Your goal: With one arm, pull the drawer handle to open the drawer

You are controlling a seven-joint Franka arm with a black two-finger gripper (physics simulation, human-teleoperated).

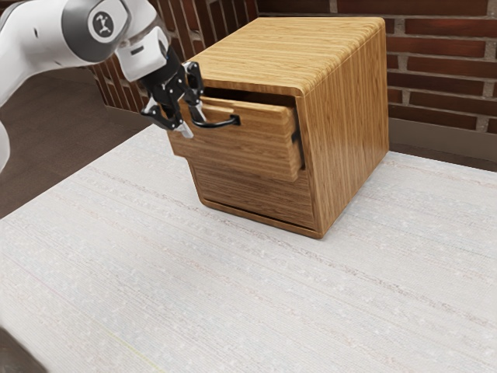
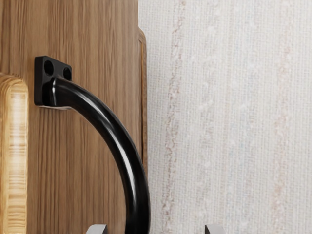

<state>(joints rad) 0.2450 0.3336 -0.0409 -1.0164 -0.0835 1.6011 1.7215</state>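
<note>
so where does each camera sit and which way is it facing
Exterior view: beside the arm, looking across the pale textured table at the light wooden cabinet; the white arm enters from the exterior view's upper left, its black gripper at the black curved handle of the part-open top drawer.
Wrist view: on the hand, looking along the drawer front toward the table; two grey fingertips flank the handle without touching it.
Shared: handle, drawer front, table.
</note>
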